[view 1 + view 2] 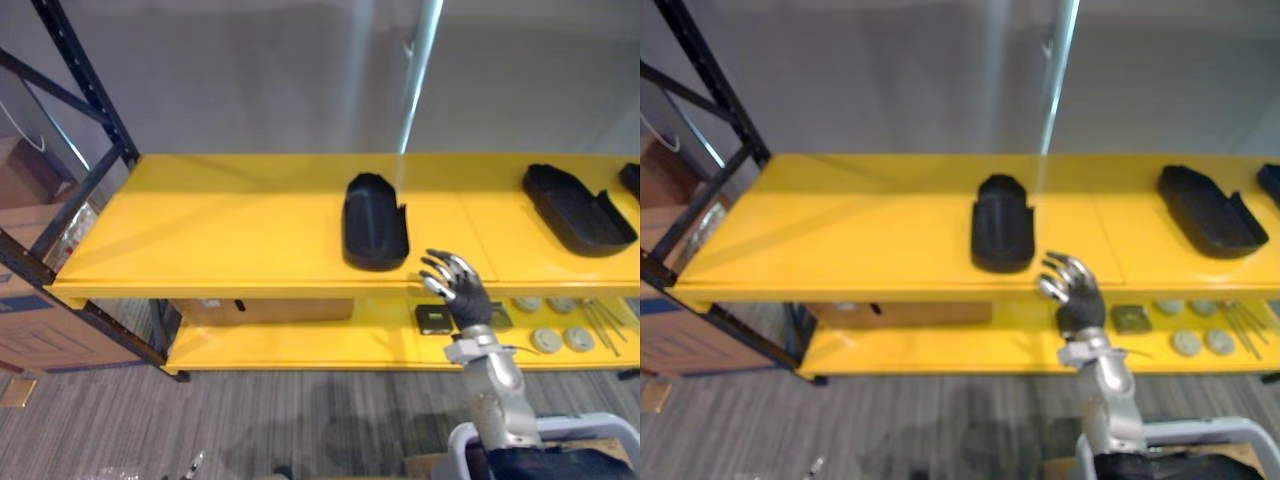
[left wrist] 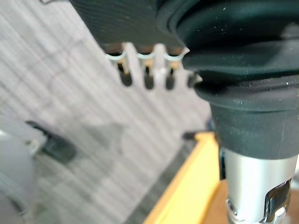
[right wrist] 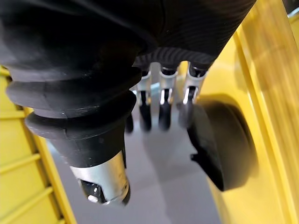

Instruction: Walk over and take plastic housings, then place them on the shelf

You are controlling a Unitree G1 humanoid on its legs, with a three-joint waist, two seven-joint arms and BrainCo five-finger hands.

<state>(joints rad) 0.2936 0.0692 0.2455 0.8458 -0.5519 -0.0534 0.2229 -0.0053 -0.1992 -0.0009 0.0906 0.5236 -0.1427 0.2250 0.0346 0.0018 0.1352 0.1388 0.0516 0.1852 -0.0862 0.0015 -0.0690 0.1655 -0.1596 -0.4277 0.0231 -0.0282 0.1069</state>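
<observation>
Housing (image 1: 375, 222) on yellow shelf (image 1: 220, 240), R hand (image 1: 462, 292) released near it, L hand (image 2: 148, 77) slack

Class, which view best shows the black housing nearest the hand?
Left eye view: the whole housing lies clear on the shelf. Right eye view shows the same; right wrist view, most of it, partly behind the fingers.

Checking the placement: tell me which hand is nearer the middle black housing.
Right. The right hand is just off the housing, at its near right corner; the left hand hangs over the floor.
</observation>
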